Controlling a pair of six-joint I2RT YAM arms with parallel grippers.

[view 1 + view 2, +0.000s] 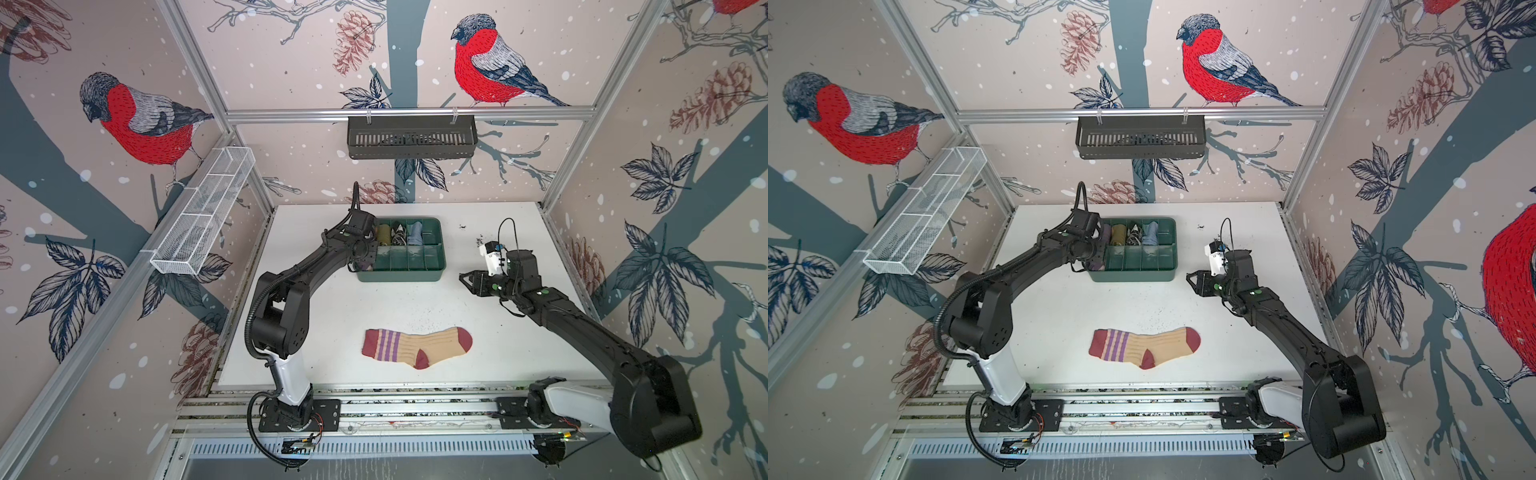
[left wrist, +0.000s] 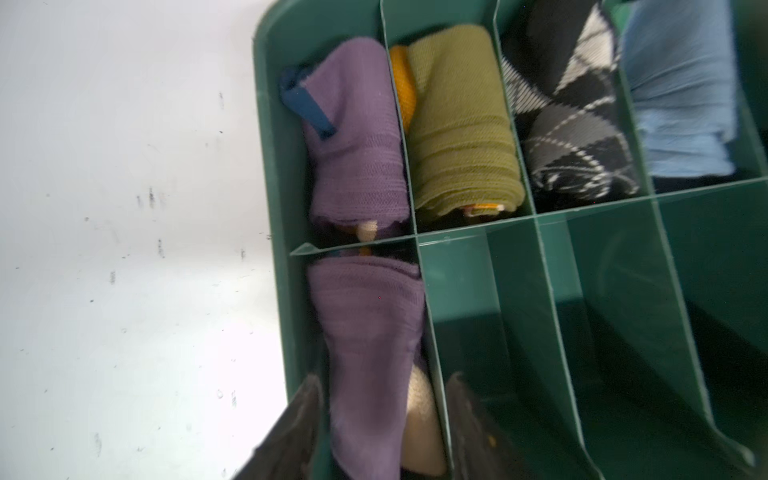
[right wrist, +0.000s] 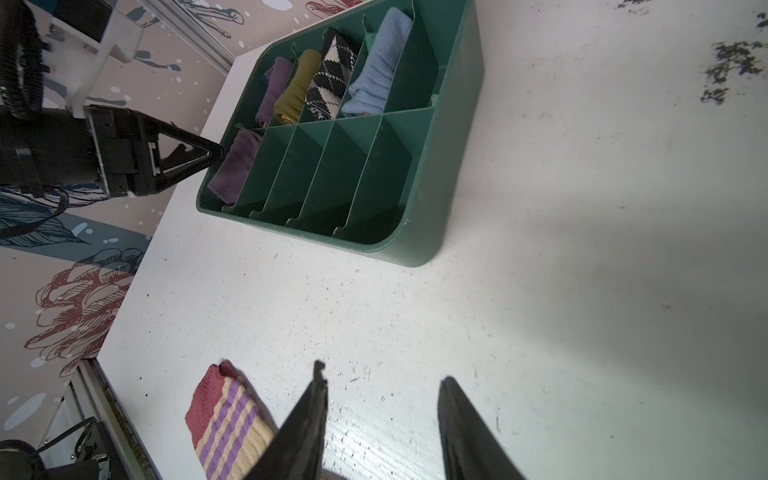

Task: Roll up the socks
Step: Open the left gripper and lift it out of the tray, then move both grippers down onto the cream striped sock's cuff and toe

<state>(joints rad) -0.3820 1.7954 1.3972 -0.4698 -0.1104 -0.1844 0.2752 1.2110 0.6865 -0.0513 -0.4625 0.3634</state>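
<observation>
The tan sock (image 1: 415, 347) (image 1: 1144, 347) with dark red toe, heel and cuff and purple stripes lies flat near the table's front, its cuff end showing in the right wrist view (image 3: 226, 428). The purple sock (image 2: 365, 332) (image 3: 235, 166), tan heel showing, sits bundled in the near-left compartment of the green organizer (image 1: 399, 276) (image 2: 270, 124). My left gripper (image 2: 384, 378) (image 1: 365, 255) is open over that compartment; one finger is by the outer wall, the other beyond the divider, neither pressing the sock. My right gripper (image 3: 382, 372) (image 1: 463, 280) hovers open and empty right of the organizer.
The organizer's far row holds another purple roll with a dark blue band (image 2: 353, 137), an olive roll (image 2: 461, 124), a black-white patterned roll (image 2: 569, 116) and a light blue roll (image 2: 681, 95). A black basket (image 1: 411, 137) hangs on the back wall, a white mesh basket (image 1: 203, 216) on the left wall.
</observation>
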